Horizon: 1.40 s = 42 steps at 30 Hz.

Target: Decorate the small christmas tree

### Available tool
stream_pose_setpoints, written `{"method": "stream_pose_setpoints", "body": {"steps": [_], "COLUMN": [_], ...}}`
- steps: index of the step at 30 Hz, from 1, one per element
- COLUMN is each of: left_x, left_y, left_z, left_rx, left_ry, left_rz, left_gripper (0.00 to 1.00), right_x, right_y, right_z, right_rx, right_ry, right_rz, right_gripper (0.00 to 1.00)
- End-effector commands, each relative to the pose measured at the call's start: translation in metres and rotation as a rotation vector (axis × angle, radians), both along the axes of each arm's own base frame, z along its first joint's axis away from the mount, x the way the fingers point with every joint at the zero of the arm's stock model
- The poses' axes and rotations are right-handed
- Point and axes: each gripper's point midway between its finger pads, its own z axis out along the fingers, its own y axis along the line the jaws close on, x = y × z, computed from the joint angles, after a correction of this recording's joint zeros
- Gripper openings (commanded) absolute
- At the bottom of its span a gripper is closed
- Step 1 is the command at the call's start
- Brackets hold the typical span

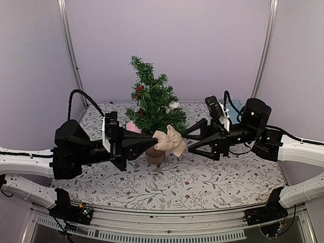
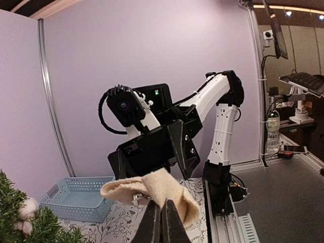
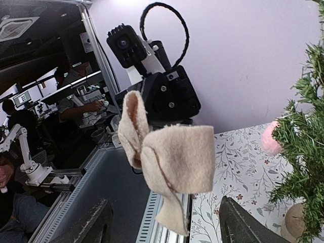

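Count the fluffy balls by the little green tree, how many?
2. A pink fluffy pom-pom sits low at the left of the small dark-green bristly christmas tree; a white cottony ball sits higher on its right. Others may hide behind branches.

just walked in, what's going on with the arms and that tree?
The left tool is shut on a beige cloth bow, holding it in the air in front of the tree. The right tool is open, facing the bow from the other side, not gripping it. The tree carries red berries and a white puff.
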Motion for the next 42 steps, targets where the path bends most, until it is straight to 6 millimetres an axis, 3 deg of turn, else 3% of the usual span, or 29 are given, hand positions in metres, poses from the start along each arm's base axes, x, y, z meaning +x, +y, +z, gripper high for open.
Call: {"method": "stream_pose_setpoints", "body": {"steps": [1, 11, 20, 23, 25, 27, 36, 42], "left_x": [-0.008, -0.003, 0.015, 0.025, 0.03, 0.031, 0.045, 0.052], "left_y": [0.0, -0.004, 0.004, 0.005, 0.004, 0.001, -0.005, 0.009], "left_z": [0.002, -0.002, -0.008, -0.014, -0.018, -0.023, -0.039, -0.038], "left_rx": [-0.015, 0.002, 0.016, 0.055, 0.089, 0.121, 0.188, 0.172], "left_ry": [-0.006, 0.005, 0.036, 0.058, 0.068, 0.073, 0.09, 0.092], "left_rz": [-0.071, -0.07, 0.018, 0.073, 0.098, 0.096, 0.153, 0.23], "left_gripper": [0.0, 0.0, 0.0, 0.22, 0.41, 0.51, 0.56, 0.66], "right_x": [-0.013, -0.018, -0.016, -0.01, -0.006, -0.003, -0.005, -0.006], "right_y": [0.008, 0.026, 0.027, 0.027, 0.027, 0.027, 0.026, 0.024], "right_z": [0.024, 0.021, 0.024, 0.026, 0.027, 0.028, 0.028, 0.025], "right_rx": [0.052, 0.03, 0.025, 0.023, 0.023, 0.024, 0.025, 0.018], "right_ry": [-0.054, -0.036, -0.047, -0.046, -0.042, -0.041, -0.038, -0.036], "right_rz": [0.079, 0.129, 0.101, 0.058, 0.03, 0.012, 0.023, 0.017], "right_gripper": [0.73, 0.6, 0.1, 0.0, 0.0, 0.0, 0.0, 0.0]}}
